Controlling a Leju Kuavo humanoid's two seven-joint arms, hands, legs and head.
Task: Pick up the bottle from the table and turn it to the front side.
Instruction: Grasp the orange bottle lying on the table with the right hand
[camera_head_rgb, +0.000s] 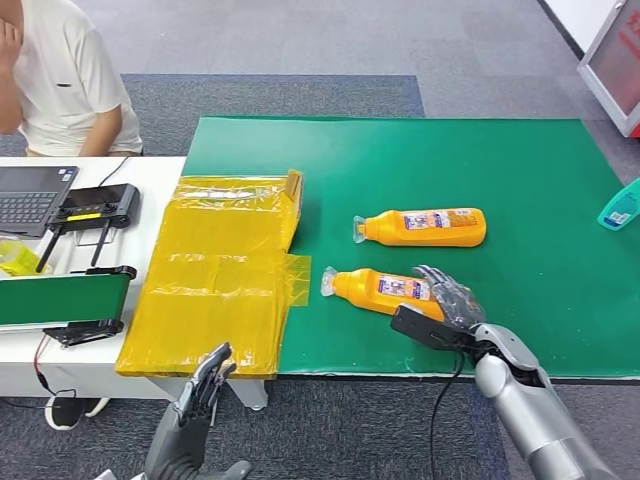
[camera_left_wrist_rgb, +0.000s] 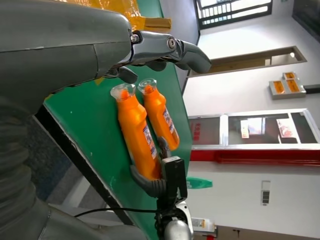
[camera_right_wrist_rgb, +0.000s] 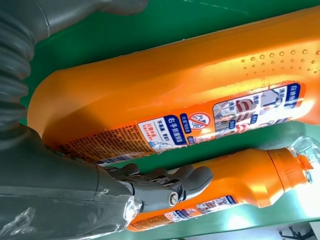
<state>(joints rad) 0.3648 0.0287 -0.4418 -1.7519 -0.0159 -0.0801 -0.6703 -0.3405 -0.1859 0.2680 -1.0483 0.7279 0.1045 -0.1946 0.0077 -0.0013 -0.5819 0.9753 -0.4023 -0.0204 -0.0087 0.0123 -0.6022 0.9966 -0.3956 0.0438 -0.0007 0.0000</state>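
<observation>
Right hand (camera_head_rgb: 451, 298) of mine sits at the base end of the near bottle (camera_head_rgb: 381, 291), fingers draped over the top of it; from the left wrist camera I see fingers curled under the base too, so it looks like a grip, though the bottle lies flat on the green mat (camera_head_rgb: 528, 180) and I cannot tell how firmly it is clamped. Just beyond my hand lies the second bottle (camera_head_rgb: 423, 227), parallel, cap pointing the same way, a narrow green strip between the two. On the near side of the hand the mat's edge is close, with grey floor below it. Toward the caps there is bare mat before the yellow plastic sheet (camera_head_rgb: 215, 275). Out past the hand on the far right a teal object (camera_head_rgb: 621, 207) is cut off by the frame. My left hand (camera_head_rgb: 204, 385) hangs below the table edge near the yellow sheet, fingers loosely spread, holding nothing. The finest label print on both bottles is too small for me to read.
</observation>
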